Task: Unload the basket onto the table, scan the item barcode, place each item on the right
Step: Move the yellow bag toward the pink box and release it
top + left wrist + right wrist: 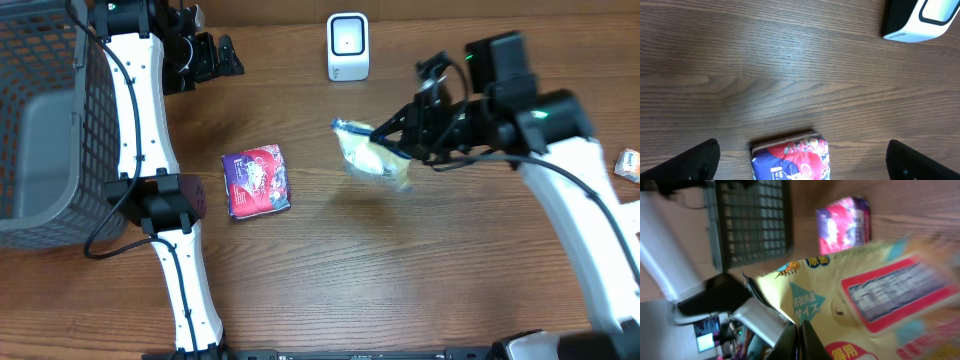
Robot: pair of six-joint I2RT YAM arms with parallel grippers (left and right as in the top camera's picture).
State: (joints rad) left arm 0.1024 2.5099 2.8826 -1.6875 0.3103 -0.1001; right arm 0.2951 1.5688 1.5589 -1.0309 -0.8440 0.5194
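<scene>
My right claw (388, 136) is clenched on the edge of a yellow packet (374, 160), the black fingers (801, 339) pinched tight together on its wrapper. The packet sticks out ahead of the fingertips, tilted and lifted clear of the wooden surface (400, 280), with its shadow lying underneath. In the right wrist view its printed face fills most of the frame: yellow with a red-bordered panel, too blurred for me to read or to pick out a barcode.

The white scanner (348, 47) stands upright at the far edge of the surface, apart from this claw and off to one side of the packet's tip. I cannot tell which face of the packet is turned toward it.

My left claw (222, 58) is released, fingers (695, 161) spread wide, hanging above the surface and gripping nothing. Seen from its own camera, a red and purple packet (790, 157) lies flat on the surface below it, between the two fingers, and the scanner sits farther ahead to one side.

A grey mesh basket (40, 120) stands beyond the left arm. A small orange item (628, 163) lies behind the right claw, at the surface's edge.
</scene>
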